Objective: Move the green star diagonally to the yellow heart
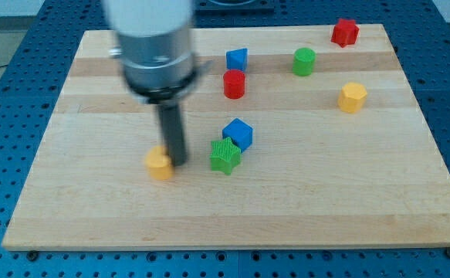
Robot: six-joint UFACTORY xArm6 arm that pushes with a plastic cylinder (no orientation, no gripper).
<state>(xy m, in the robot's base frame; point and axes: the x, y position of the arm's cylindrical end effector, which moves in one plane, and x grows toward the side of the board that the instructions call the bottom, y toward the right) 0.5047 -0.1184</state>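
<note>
Between the yellow heart (pixel 160 163) and the green star (pixel 225 155) sits my tip (pixel 178 161), just right of the heart, perhaps touching it, and apart from the star. No claw exists on this rod, so nothing opens or pinches. A blue cube (pixel 238 133) touches the star's upper right. Farther up the board (pixel 70 208) lie a red cylinder (pixel 234 83), another blue block (pixel 237 58), a green cylinder (pixel 304 61), a red star (pixel 345 32) and a yellow hexagon (pixel 352 97). Best, I judge, to circle around to the star's right side, avoid nudging the heart, then push left gently, stopping diagonal to it.
</note>
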